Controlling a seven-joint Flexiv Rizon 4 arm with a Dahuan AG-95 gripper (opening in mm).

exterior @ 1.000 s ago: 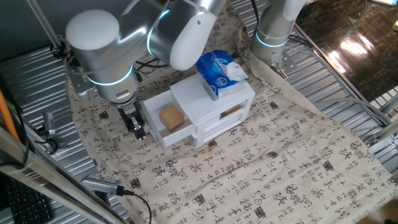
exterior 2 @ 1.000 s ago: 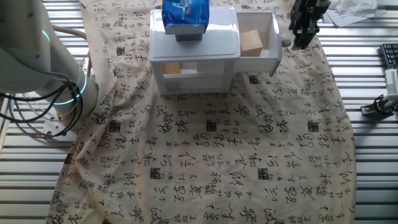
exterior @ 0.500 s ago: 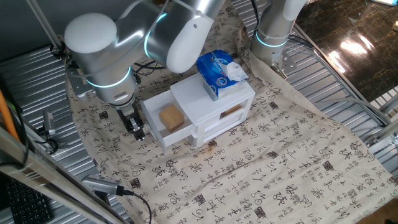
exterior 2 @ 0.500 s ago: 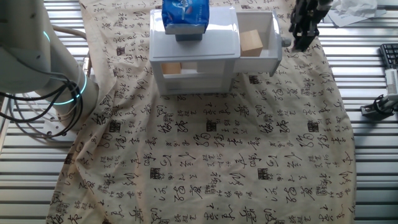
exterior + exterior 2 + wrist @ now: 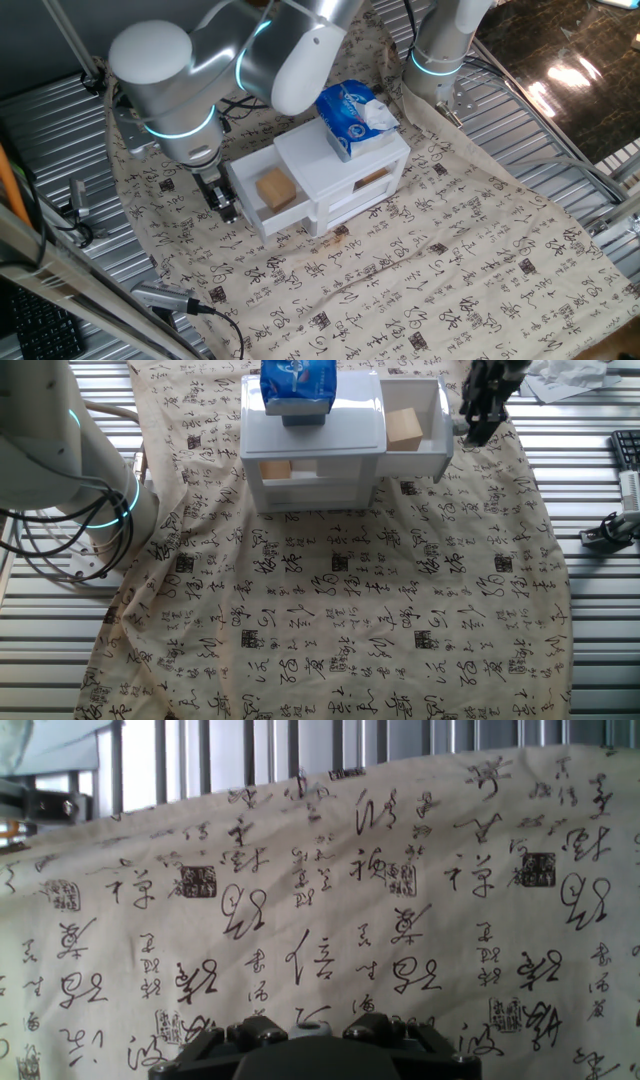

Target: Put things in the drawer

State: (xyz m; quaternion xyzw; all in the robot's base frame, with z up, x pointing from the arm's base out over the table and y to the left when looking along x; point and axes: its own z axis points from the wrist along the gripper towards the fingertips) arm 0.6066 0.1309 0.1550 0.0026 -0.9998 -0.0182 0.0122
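The tan block (image 5: pixel 275 188) lies inside the upper drawer (image 5: pixel 262 222), which is pulled out of the white cabinet (image 5: pixel 345 152). The other fixed view shows the block (image 5: pixel 404 428) in the open drawer (image 5: pixel 418 460) too. My gripper (image 5: pixel 226 208) points down right at the drawer's front, also seen in the other fixed view (image 5: pixel 478 426). In the hand view the gripper (image 5: pixel 312 1023) has the small round white knob (image 5: pixel 312 1016) between its dark fingers, with narrow gaps either side. It looks open and holds nothing.
A blue-and-white tissue pack (image 5: pixel 355 115) sits on top of the cabinet. The cabinet's side has an open gap with a tan block inside. A patterned cloth (image 5: pixel 430 260) covers the table. Another arm's base (image 5: pixel 440 50) stands behind. Metal slats lie beyond the cloth's edge (image 5: pixel 300 750).
My gripper has shifted slightly toward the drawer's front. The drawer and the block have not moved.
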